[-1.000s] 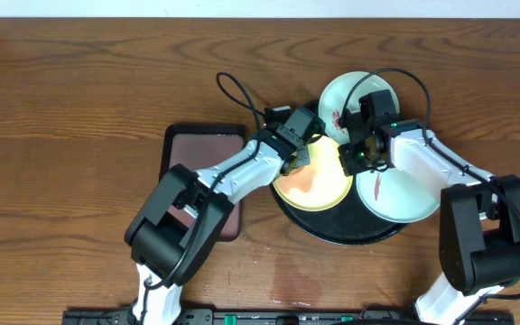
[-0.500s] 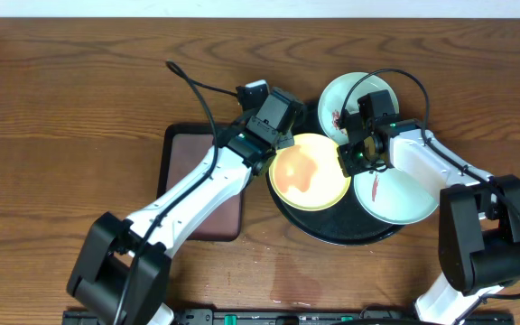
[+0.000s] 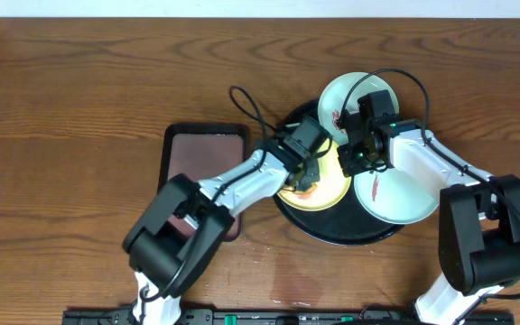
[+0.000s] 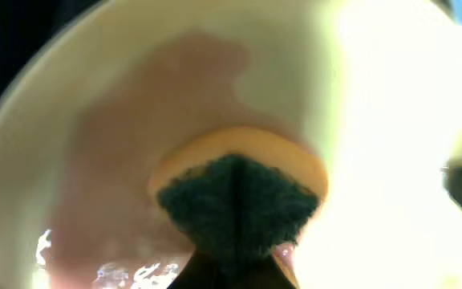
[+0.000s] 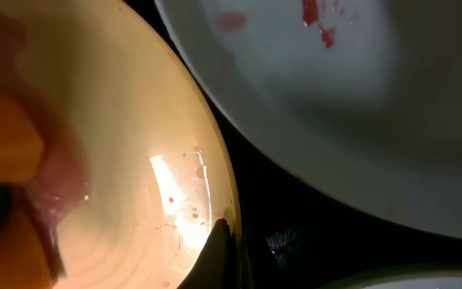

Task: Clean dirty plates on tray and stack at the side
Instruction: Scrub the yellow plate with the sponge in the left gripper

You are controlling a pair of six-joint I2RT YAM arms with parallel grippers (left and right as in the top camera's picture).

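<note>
Now | tray (image 3: 332,237): yellow plate (image 3: 334,185), two mint plates (image 3: 397,199) (smeared) | left pincer (image 3: 308,174) pinches sponge (image 4: 235,197) | right pincer (image 3: 350,161) pressed together

No text, label, brand, number or sign is readable in any view

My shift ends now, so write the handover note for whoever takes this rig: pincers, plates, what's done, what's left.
Left pincer: shut on the sponge, which is pressed onto the yellow plate.
Right pincer: shut, seemingly pinching that plate's rim.
Plates: all three sit on the black tray. The far mint plate and the near mint plate both show red smears.
Done: nothing is stacked on the tabletop yet.
Left: finish the yellow plate, which carries a pink film, scrub both mint ones, then stack all three beside the tray.
</note>
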